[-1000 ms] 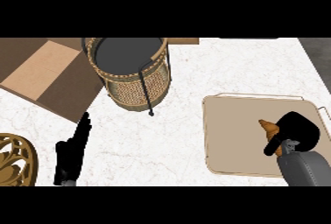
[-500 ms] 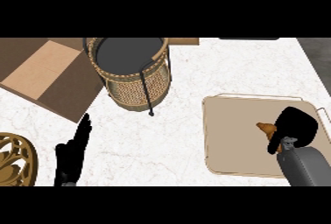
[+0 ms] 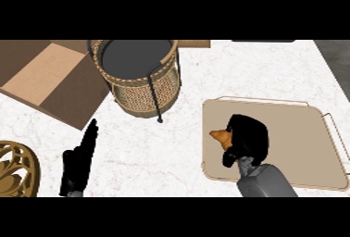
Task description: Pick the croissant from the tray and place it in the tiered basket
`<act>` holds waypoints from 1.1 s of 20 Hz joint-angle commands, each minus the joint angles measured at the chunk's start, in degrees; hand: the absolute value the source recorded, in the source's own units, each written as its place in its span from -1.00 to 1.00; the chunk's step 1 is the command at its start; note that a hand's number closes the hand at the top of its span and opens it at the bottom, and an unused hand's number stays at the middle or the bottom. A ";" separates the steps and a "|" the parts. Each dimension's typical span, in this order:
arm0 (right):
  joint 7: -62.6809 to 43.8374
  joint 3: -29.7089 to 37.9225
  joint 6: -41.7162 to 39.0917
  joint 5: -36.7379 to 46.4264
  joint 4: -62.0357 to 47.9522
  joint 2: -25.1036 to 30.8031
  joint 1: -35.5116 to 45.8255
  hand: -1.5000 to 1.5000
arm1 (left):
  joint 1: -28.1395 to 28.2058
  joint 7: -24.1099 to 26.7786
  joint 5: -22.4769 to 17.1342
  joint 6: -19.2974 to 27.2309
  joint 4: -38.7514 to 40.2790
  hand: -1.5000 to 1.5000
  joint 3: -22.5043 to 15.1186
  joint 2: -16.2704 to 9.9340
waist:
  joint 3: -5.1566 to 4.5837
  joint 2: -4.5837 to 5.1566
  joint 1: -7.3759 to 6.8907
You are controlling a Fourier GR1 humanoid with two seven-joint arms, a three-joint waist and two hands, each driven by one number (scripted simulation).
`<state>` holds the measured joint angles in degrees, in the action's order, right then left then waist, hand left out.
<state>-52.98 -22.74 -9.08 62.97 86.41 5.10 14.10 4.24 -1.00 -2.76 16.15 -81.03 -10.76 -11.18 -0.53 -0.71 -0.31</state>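
The desk (image 3: 205,65) is seen as white, faintly veined marble with a smooth finish. The tiered basket (image 3: 140,85) is woven of tan wicker on thin black metal rods. The tray (image 3: 301,120) appears matt beige, and the croissant (image 3: 220,136) is browned and glossy.

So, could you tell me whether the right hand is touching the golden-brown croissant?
Touching: in the head view, the right hand curls over the golden-brown croissant, hiding most of it.

Croissant (image 3: 220,135) mostly hidden under right hand (image 3: 247,138).
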 commanded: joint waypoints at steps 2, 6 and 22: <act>-10.18 -8.95 5.18 -6.79 14.31 -4.90 1.16 1.00 | 0.35 -1.43 0.15 0.41 0.22 0.00 -0.36 0.67 | 0.53 0.03 0.12; -18.44 -13.61 8.07 -2.62 28.62 -5.02 2.11 1.00 | 1.60 0.20 0.45 0.90 1.50 0.00 0.02 0.96 | 0.45 -0.30 1.16; -28.54 -4.87 -10.30 -0.79 29.89 -5.06 33.59 1.00 | -0.30 -0.35 -0.11 -0.71 1.95 0.00 1.25 0.84 | 0.33 0.42 -0.08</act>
<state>-69.16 -31.57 -12.64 64.60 119.68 0.89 40.78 4.84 -0.56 -2.48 15.65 -80.93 -9.89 -10.85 -0.08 -0.64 -0.36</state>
